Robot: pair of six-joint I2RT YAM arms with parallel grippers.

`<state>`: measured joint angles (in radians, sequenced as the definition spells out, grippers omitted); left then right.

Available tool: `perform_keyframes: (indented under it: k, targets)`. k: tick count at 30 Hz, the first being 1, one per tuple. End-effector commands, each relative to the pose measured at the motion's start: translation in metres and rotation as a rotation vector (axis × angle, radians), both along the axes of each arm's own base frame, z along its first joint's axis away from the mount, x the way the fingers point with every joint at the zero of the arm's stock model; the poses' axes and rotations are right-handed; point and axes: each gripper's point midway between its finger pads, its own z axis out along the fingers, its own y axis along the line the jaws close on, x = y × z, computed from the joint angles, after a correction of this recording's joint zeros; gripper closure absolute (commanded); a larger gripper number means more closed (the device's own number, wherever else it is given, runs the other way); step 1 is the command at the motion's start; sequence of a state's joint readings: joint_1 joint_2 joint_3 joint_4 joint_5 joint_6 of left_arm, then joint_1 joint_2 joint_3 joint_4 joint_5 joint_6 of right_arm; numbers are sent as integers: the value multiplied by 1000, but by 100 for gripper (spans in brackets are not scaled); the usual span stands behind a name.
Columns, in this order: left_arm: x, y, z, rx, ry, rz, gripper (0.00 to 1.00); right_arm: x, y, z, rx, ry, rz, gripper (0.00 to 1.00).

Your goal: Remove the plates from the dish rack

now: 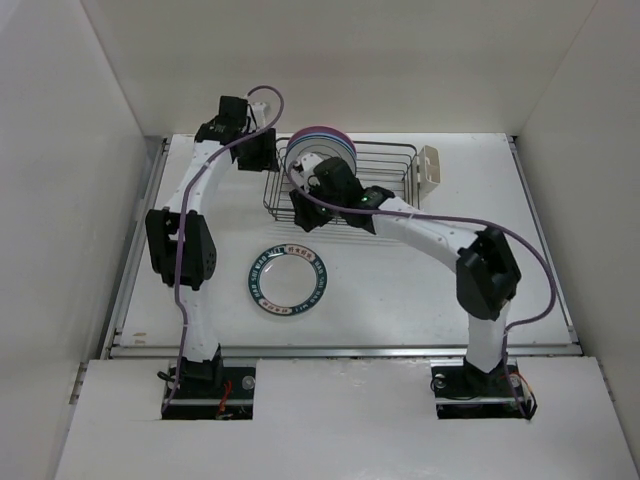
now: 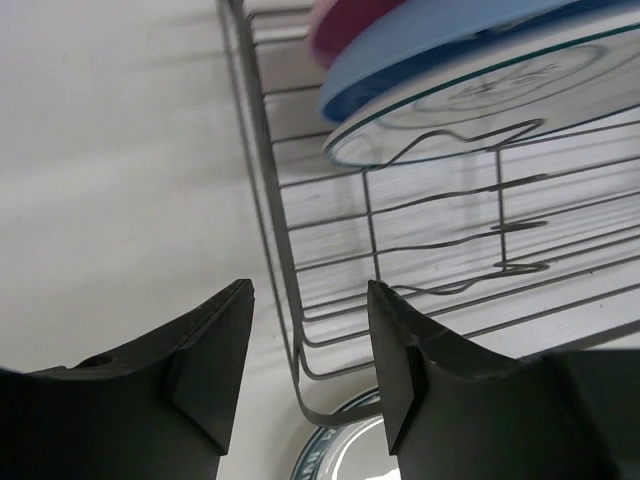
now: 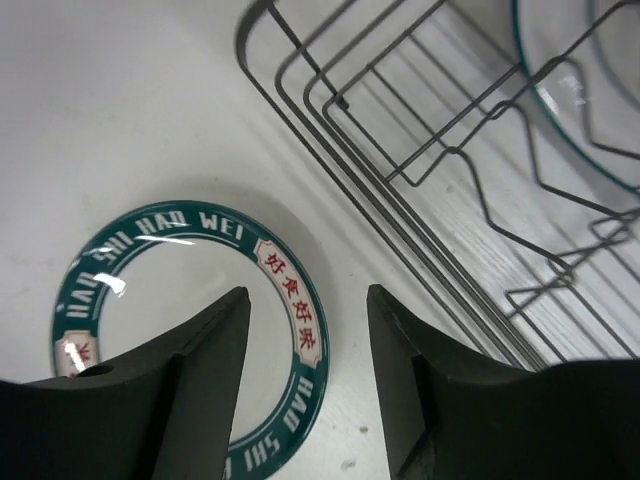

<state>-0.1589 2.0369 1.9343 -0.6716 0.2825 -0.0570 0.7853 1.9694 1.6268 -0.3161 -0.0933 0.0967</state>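
Observation:
The grey wire dish rack (image 1: pixel 388 150) stands at the back middle of the table. A pink plate (image 2: pixel 345 25), a blue plate (image 2: pixel 450 40) and a white plate with a thin dark rim line (image 2: pixel 520 95) stand on edge at its left end (image 1: pixel 318 152). The white plate with the teal ring rim (image 1: pixel 288 279) lies flat on the table in front of the rack. My left gripper (image 1: pixel 262 158) is open and empty at the rack's left end, its jaws either side of the rack's wire edge (image 2: pixel 258 150). My right gripper (image 1: pixel 306 205) is open and empty at the rack's front left corner, above the teal plate's edge (image 3: pixel 300 300). No orange sunburst plate shows.
A cream cutlery cup (image 1: pixel 430 168) hangs on the rack's right end. White walls close in the table at the back and both sides. The rack's right part holds only bare dividers (image 3: pixel 470 190).

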Motion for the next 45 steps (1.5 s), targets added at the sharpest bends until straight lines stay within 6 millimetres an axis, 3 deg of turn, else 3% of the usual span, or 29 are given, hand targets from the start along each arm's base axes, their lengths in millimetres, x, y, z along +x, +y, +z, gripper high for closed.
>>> perform_keyframes:
  k: [1, 4, 5, 7, 9, 13, 15, 19, 21, 28, 31, 36, 39, 45]
  targets:
    - [12, -28, 61, -37, -208, -186, 53, 0, -13, 86, 124, -143, -35, 43]
    - [22, -43, 56, -5, -249, -256, 55, 10, -41, 115, 161, -179, -123, 37]
    - [26, -52, 61, -11, -282, -282, 55, 15, -50, 114, 162, -175, -159, 36]
    - [35, -58, 54, 6, -306, -313, 55, 36, -79, 110, 128, -177, -266, 36]
    - [50, -63, 62, 23, -365, -313, 55, 50, -110, 100, 90, -149, -352, 36]
    - [73, -66, 48, 54, -394, -336, 55, 61, -140, 86, 84, -93, -425, 36]
    - [74, -67, 46, 61, -403, -359, 55, 61, -150, 82, 71, -90, -449, 36]
    - [68, -77, 37, 35, -376, -394, 64, 67, -176, 64, 48, -48, -538, 36]
    - [62, -77, 21, 30, -337, -402, 67, 67, -188, 52, 29, -28, -559, 36]
    - [60, -81, 3, 9, -295, -411, 74, 72, -196, 33, 6, 8, -585, 36]
    - [57, -80, 4, 4, -279, -405, 69, 72, -203, 28, -12, 7, -597, 36]
    - [49, -72, 24, 35, -311, -390, 65, 70, -204, 29, -18, 3, -592, 36]
    - [40, -71, 24, 29, -292, -397, 58, 69, -195, 28, -7, 15, -534, 35]
    - [39, -64, 19, 55, -261, -350, 61, 75, -182, 41, 34, 7, -484, 33]
